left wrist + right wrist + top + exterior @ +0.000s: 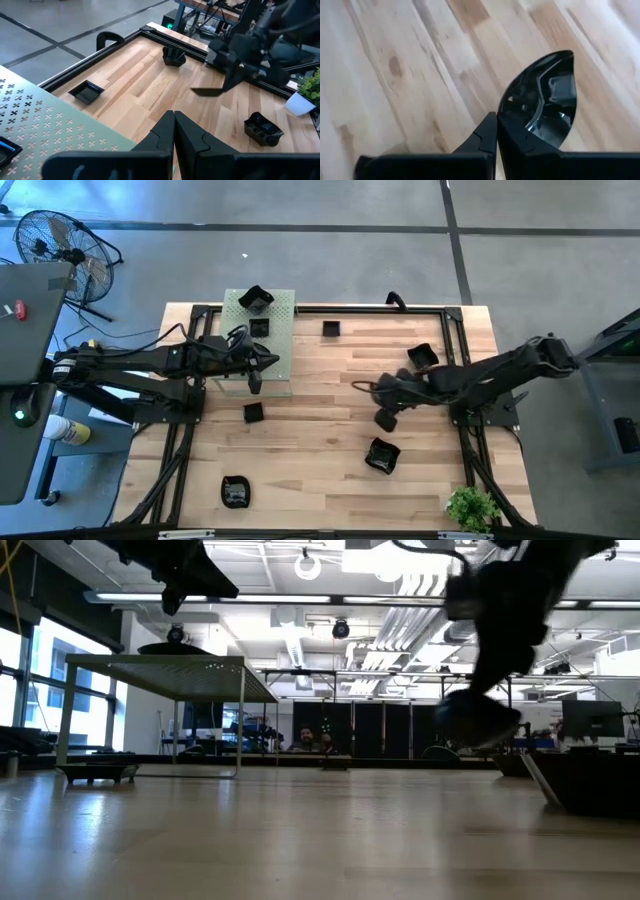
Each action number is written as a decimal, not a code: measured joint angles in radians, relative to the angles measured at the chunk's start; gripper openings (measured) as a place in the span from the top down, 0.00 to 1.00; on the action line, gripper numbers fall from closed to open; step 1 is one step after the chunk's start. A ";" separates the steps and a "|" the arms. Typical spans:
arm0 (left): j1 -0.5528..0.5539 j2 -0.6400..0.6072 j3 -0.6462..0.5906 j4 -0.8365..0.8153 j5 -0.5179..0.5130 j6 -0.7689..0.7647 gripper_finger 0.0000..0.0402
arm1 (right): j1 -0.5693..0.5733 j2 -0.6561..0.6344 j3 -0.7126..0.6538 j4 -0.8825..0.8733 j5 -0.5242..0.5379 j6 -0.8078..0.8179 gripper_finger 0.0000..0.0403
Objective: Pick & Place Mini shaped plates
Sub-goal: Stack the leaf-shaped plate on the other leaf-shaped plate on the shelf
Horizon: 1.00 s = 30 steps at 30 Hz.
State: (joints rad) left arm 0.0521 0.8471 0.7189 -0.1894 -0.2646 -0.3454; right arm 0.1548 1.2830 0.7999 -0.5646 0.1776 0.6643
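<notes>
Right of table centre, right gripper [384, 418] clenched on leaf-rimmed plate [542, 102] edge (thin pinch) — lift level. Left gripper [173, 131] clenched empty beside perforated board [282, 340].

Two plates [256, 300] on board [280, 340], others around

Both arms [130, 365] are matte black, built of chunky jointed segments. Each hand [173, 131] ends in two flat, angular black fingers [482, 137] with stepped edges.
</notes>
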 joint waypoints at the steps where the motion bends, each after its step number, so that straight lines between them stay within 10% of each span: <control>1: 0.000 0.000 0.000 0.000 0.000 0.000 1.00 | -0.007 0.036 0.024 0.013 0.000 -0.044 0.99; 16: 0.000 0.000 0.000 0.000 0.000 0.006 1.00 | -0.031 0.565 0.395 0.122 -0.088 -0.573 0.99; 30: 0.000 0.000 0.000 0.000 0.001 0.000 1.00 | -0.053 0.452 0.448 -0.001 -0.076 -0.382 0.66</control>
State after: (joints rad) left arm 0.0517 0.8471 0.7189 -0.1892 -0.2632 -0.3454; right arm 0.1014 1.7350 1.2475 -0.5653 0.1020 0.2826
